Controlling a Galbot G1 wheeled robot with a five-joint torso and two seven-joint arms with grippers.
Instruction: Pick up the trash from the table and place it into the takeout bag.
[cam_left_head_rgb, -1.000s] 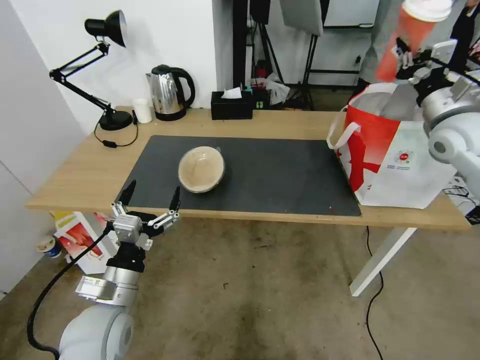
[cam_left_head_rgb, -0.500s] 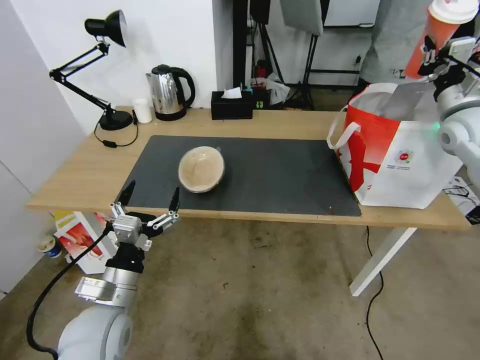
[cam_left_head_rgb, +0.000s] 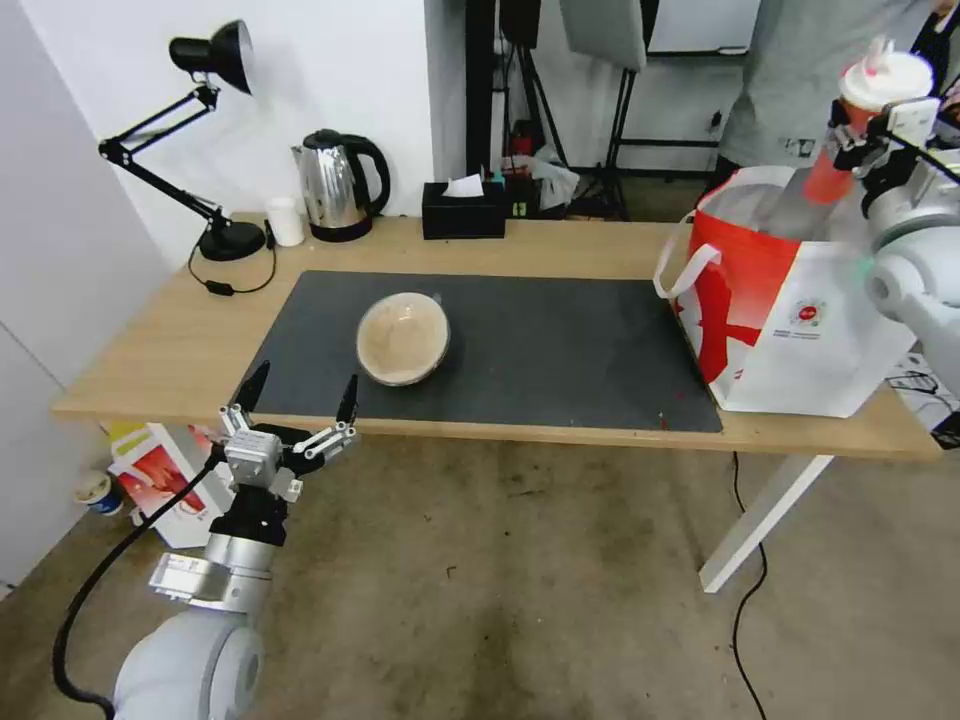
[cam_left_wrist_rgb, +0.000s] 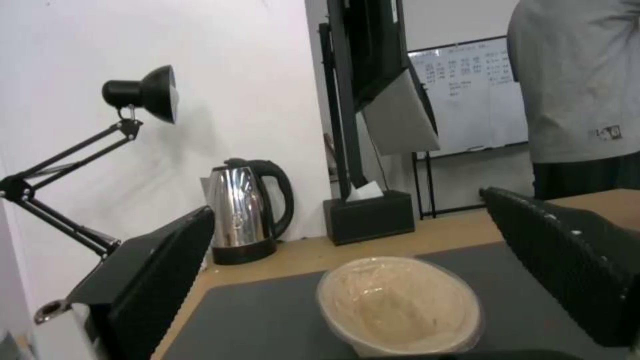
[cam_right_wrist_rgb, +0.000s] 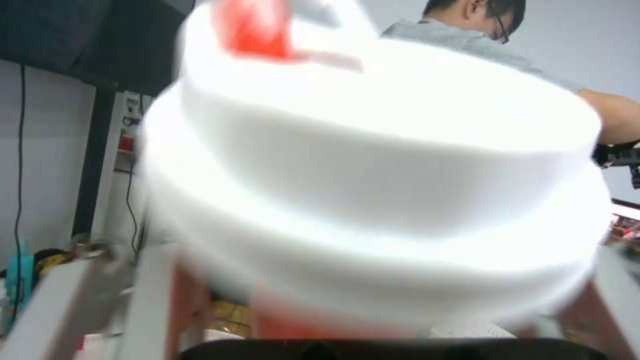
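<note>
Red paper cup (cam_left_head_rgb: 838, 150) with white lid (cam_right_wrist_rgb: 373, 165) sits clamped in the right gripper (cam_left_head_rgb: 868, 130), tilted, its lower end dipping into the open mouth of the takeout bag (cam_left_head_rgb: 790, 310) at the worktop's (cam_left_head_rgb: 560, 250) right end. Right arm reaches in from the right edge, wrist raised over the bag rim. Tan bowl (cam_left_head_rgb: 402, 338) stands upright on the dark mat (cam_left_head_rgb: 560, 340) (well apart from the bag). Left gripper (cam_left_head_rgb: 296, 400) hangs just before the worktop's near edge, fingers spread and empty, pointing at the bowl; arm bent low.
</note>
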